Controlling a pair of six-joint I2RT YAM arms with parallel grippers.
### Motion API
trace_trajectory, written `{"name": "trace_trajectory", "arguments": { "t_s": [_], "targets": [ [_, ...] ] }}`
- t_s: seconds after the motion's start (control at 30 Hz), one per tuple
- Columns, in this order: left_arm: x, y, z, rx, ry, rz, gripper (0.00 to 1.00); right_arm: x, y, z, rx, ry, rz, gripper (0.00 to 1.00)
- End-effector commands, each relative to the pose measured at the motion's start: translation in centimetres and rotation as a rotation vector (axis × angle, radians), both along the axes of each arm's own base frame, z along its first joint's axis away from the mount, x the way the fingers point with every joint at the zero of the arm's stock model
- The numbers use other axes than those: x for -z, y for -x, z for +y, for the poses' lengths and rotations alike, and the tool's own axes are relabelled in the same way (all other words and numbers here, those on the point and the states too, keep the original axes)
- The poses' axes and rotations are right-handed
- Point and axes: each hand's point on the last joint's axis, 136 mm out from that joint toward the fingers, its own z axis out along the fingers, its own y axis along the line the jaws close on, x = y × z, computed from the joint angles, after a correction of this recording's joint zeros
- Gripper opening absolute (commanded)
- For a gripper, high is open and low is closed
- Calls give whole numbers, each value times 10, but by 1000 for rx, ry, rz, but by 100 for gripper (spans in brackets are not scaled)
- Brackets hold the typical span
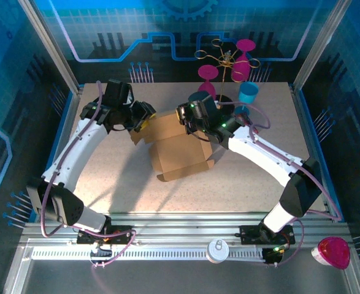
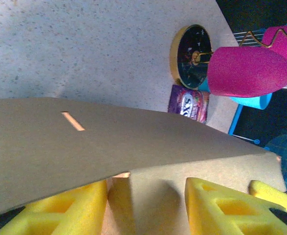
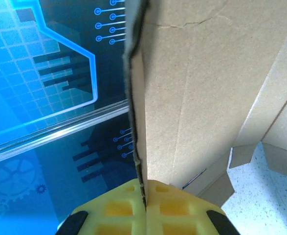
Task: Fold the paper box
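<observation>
Counted on the table (image 1: 106, 177): one paper box (image 1: 178, 150), two pincers, two magenta cups (image 1: 208, 73), one blue cup (image 1: 249, 93), one purple snack packet (image 2: 188, 106).

Brown box near mid-table, half-formed, bottom panel flat, far walls and flaps raised. Clamped tight by the right pincer (image 3: 144, 191) on the thin edge of an upright wall, with the yellow fingers (image 3: 114, 208) meeting at the cardboard.

At the box's far left corner, the left pincer (image 2: 145, 191): fingers standing apart and open. Across their tips, a slotted flap hiding part of the left finger.

Beyond that flap, the snack packet flat on the table, just beside a gold-rimmed black disc (image 2: 191, 55). Further back, both magenta cups upside down on a gold wire stand (image 1: 224, 60). Blue cup beside the stand, close behind the right arm.
</observation>
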Motion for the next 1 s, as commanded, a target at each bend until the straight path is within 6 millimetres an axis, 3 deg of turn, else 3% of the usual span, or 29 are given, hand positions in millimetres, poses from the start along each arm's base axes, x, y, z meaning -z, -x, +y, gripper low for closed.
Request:
{"name": "trace_trajectory", "arguments": {
  "t_s": [0.0, 0.27, 0.37, 0.43, 0.5, 0.57, 0.67, 0.73, 0.8, 0.9, 0.97],
  "targets": [
    [-1, -5, -11, 0, 52, -11, 40, -13, -1, -2, 9, -52, -18, 0],
    [-5, 2, -5, -26, 44, -22, 1, -9, 1, -14, 34, -47, -23, 0],
    [-7, 4, -2, -32, 48, -33, 1, -8, 1, -20, 44, -53, -27, 0],
    [-15, 6, 3, -36, 55, -49, 36, -8, 1, -27, 51, -51, -28, 0],
    [-29, 9, 14, -50, 39, -84, 62, -8, 0, -36, 64, -48, -22, 0],
    [-44, 16, 35, -83, 9, -127, 73, -9, 1, -43, 78, -67, -14, 0],
    [-48, 32, 80, -170, -22, -146, 71, -14, 2, -54, 94, -75, -7, 0],
    [-30, 44, 110, -253, 0, -115, 62, -22, 3, -61, 105, -72, -14, 0],
    [-1, 47, 124, -298, 60, -75, 53, -25, 4, -65, 109, -78, -15, 0],
    [48, 31, 115, -303, 239, -28, 29, -27, 5, -68, 114, -88, -10, 0],
    [72, 15, 103, -286, 338, -18, 20, -27, 5, -69, 114, -94, -8, 0]
  ]
}}
